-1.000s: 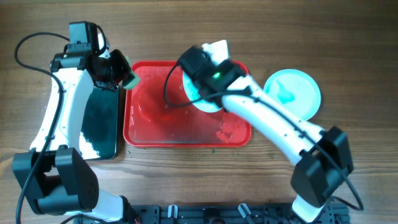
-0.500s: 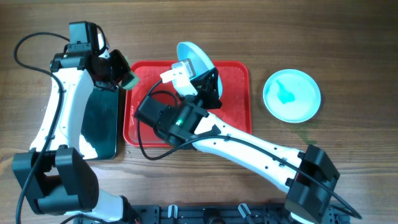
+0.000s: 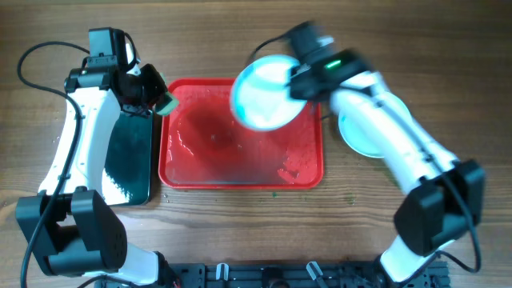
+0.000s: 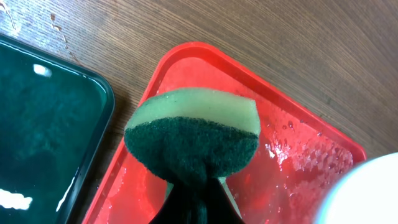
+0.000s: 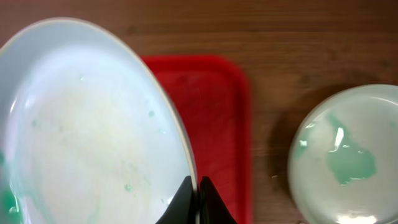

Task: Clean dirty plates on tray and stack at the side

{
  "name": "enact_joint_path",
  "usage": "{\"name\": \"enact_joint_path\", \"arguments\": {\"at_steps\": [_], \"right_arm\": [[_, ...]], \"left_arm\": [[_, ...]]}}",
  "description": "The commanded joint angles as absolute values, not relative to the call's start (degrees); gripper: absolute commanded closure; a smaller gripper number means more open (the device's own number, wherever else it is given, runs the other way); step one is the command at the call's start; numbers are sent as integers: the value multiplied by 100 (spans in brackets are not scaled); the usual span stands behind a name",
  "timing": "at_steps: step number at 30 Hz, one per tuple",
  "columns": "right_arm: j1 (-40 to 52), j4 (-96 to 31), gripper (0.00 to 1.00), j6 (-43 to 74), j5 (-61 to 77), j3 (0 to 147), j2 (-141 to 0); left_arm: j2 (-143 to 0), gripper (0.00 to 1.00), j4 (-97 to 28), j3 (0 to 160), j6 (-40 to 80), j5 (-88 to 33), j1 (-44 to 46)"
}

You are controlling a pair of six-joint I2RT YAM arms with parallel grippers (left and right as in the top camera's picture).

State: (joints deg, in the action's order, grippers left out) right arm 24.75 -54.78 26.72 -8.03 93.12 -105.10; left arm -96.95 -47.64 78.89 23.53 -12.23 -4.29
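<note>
1 plate (image 3: 264, 94) face-up in right claw (image 5: 198, 194) | tray (image 3: 200, 156) long axis left-right

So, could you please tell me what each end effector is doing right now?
Left end effector: closed, holding the green sponge.
Right end effector: closed, holding the pale plate by its rim.

Your tray (image 3: 232, 160) sits mid-table, second tray (image 3: 128, 160) just left; one plate (image 3: 264, 92) hangs over its right rear (another plate (image 5: 348, 149) lies right).
</note>
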Motion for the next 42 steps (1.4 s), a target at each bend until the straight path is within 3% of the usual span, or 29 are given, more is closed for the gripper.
{"name": "enact_joint_path", "arguments": {"at_steps": [1,7,10,20,34,35,36,37,38,39,42], "right_arm": [[1063,-5505,96,2504,1151,9312,-10210],[-740,-5557,96,2502,801,8976,-10213],[-1160,-5227,96,2530,788,8322,-10213],[-1284,-4635,96,3017,27,6709,-10213],[-1284,-5166,94,2895,-408,6663,-9981],[-1282,-5118,80,2783,-344,6667,-9872],[-1282,-5076,53,2596,-178,6689,-9769],[-1282,-5065,16,2403,32,6733,-9666],[-1282,-5083,6,2263,235,6785,-9570],[-1282,-5089,3,2204,392,6831,-9491],[-1256,-5083,0,1824,1017,7004,-9203]], "left_arm": [[-9732,96,-4762,7865,2451,-1081,-429],[-9732,96,-4766,7865,2447,-1079,-429],[-9732,96,-4856,7865,2447,-808,-429],[-9727,96,-5092,7865,1973,211,-443],[-9727,96,-5131,7865,1621,1076,-443],[-9727,96,-5124,7865,1625,1105,-443],[-9727,96,-5113,7865,1625,1103,-443],[-9727,96,-5103,7865,1625,1103,-443],[-9727,96,-5098,7865,1625,1103,-443],[-9727,96,-5098,7865,1623,1103,-443],[-9727,96,-5111,7865,1623,1105,-447]]}}
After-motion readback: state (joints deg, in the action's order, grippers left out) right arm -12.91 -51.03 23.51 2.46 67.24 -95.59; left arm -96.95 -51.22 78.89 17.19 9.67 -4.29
